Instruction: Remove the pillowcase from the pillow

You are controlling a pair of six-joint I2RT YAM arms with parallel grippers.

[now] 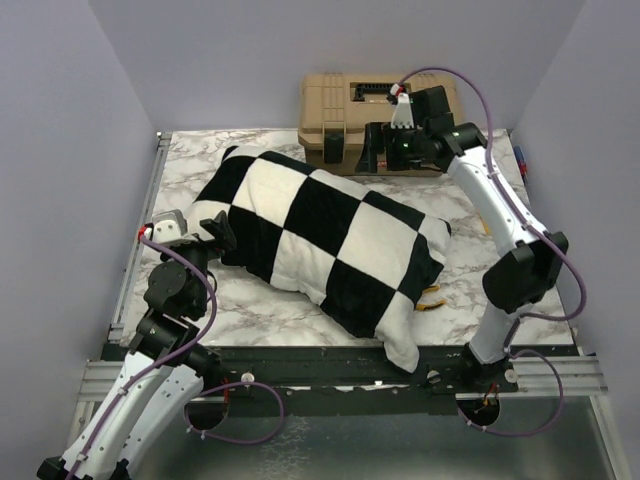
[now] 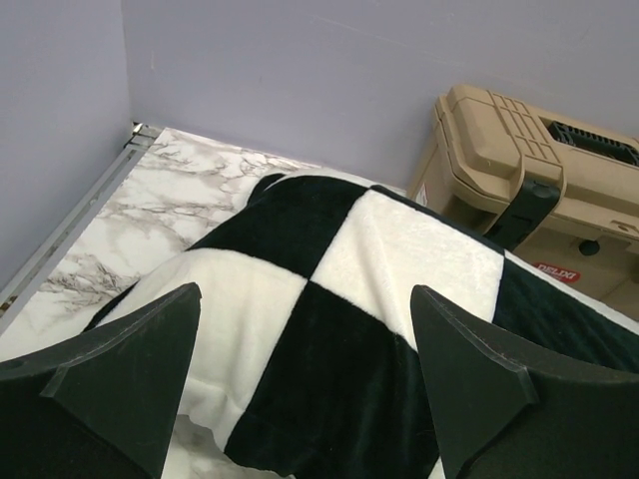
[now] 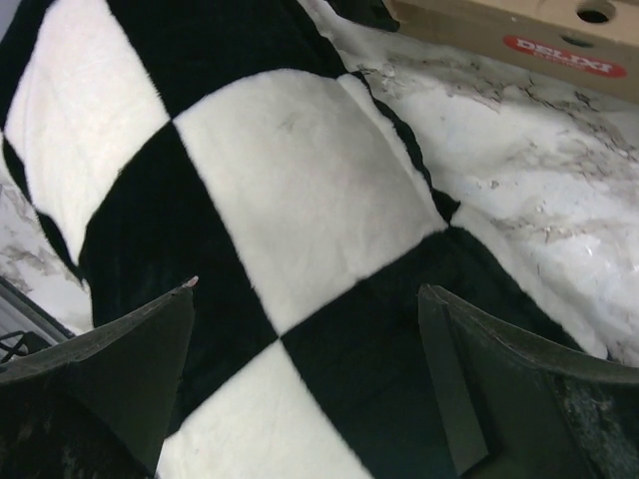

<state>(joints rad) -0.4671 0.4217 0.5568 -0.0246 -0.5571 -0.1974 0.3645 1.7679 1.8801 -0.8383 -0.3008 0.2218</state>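
Behind pillowcase [image 1: 320, 240], tan toolbox [image 1: 330, 110], red label [image 2: 556, 268] reading DELIXI

the arms [image 1: 495, 200] have white links [image 1: 130, 410], black joints [image 1: 522, 272], purple cables [image 1: 440, 69], black gripper fingers [image 2: 130, 369].

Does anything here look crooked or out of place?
The black-and-white checkered fabric pillowcase lies diagonally across the white marbled table, one white corner drooping over the near edge. A small orange item peeks from beneath it; I cannot identify it.
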